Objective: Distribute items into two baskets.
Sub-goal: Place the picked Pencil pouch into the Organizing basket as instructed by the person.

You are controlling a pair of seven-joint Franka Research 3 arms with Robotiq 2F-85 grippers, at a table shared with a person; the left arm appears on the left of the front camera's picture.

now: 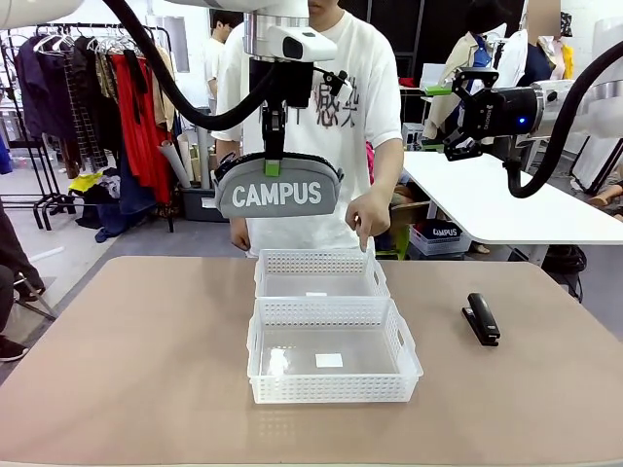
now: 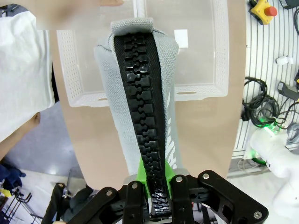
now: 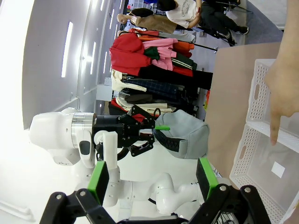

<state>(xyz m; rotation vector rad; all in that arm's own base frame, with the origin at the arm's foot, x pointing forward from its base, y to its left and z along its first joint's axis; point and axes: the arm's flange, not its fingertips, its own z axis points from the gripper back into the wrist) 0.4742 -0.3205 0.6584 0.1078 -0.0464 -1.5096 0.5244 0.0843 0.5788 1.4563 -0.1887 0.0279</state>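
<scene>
Baskets touch end to end on the counter [image 1: 146, 360]: near basket [image 1: 331, 389], far basket [image 1: 321, 261]; stapler [image 1: 482, 319] lies right of them. Your left claw [image 1: 274, 161] grips the pouch [image 1: 277, 193] above the far basket, beside a person's pointing hand [image 1: 368, 216]. Your right claw [image 1: 451, 125] hangs open, far right.

Pouch [image 1: 277, 193] above baskets [image 1: 331, 386] (stapler [image 1: 482, 319] right)

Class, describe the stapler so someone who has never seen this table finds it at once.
Start at the brown table. Right of the two white baskets, lying alone, is the stapler. It is small, black and solid; the baskets are pale and latticed.
</scene>
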